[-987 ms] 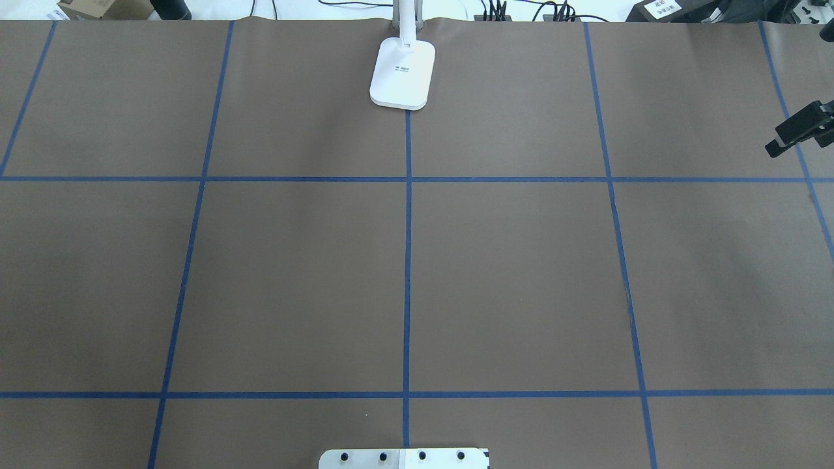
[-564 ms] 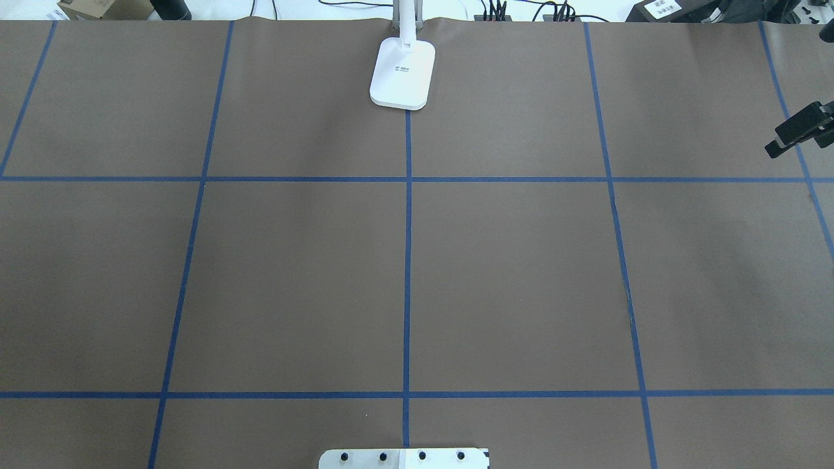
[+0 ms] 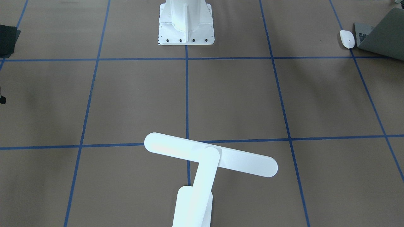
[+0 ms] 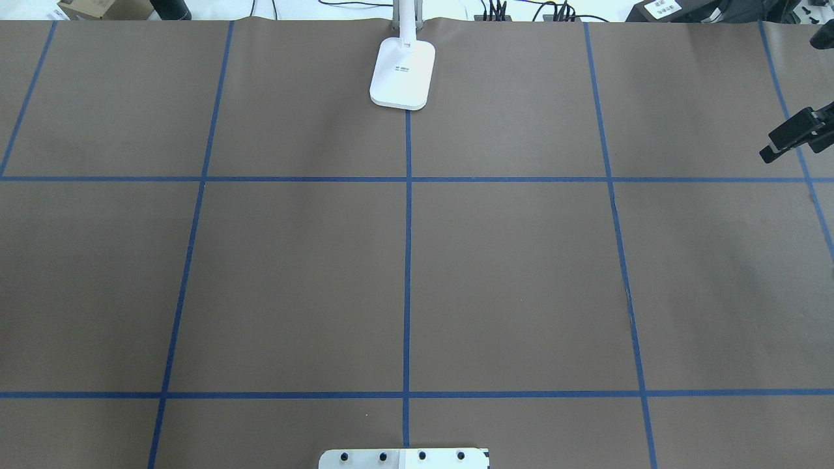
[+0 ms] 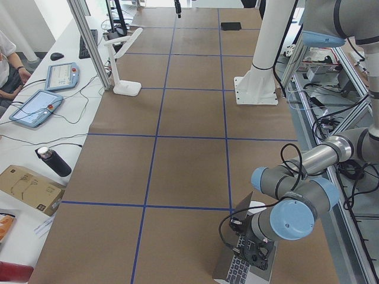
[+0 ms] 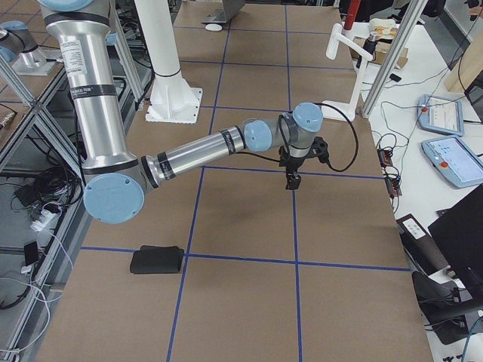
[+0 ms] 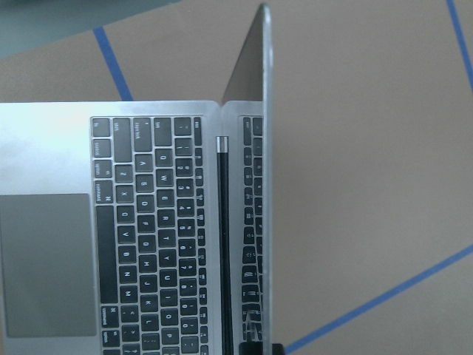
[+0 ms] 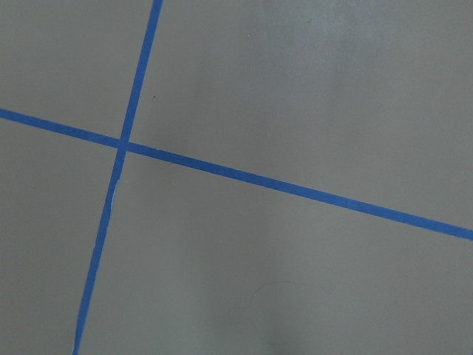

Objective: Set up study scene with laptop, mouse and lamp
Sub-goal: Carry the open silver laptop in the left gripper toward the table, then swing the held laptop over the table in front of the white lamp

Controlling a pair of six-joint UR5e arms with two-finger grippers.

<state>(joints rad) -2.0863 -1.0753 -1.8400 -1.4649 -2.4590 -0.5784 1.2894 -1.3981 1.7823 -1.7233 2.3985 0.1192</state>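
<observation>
While the left claw hangs right over the open laptop, maybe to move it, it is clenched. From the front, the laptop sits at 2 o'clock on the table. The mouse is just beside it. The lamp stands at 6 o'clock. The right claw looks open and empty, out of the way.

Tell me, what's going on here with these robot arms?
The robot is laying out a study desk. Its left gripper hangs over the open laptop at the left end of the table, with the mouse beside it. It grips the laptop. The right gripper hovers over the table, holding nothing. The lamp stands at the far edge, mid-table.
</observation>
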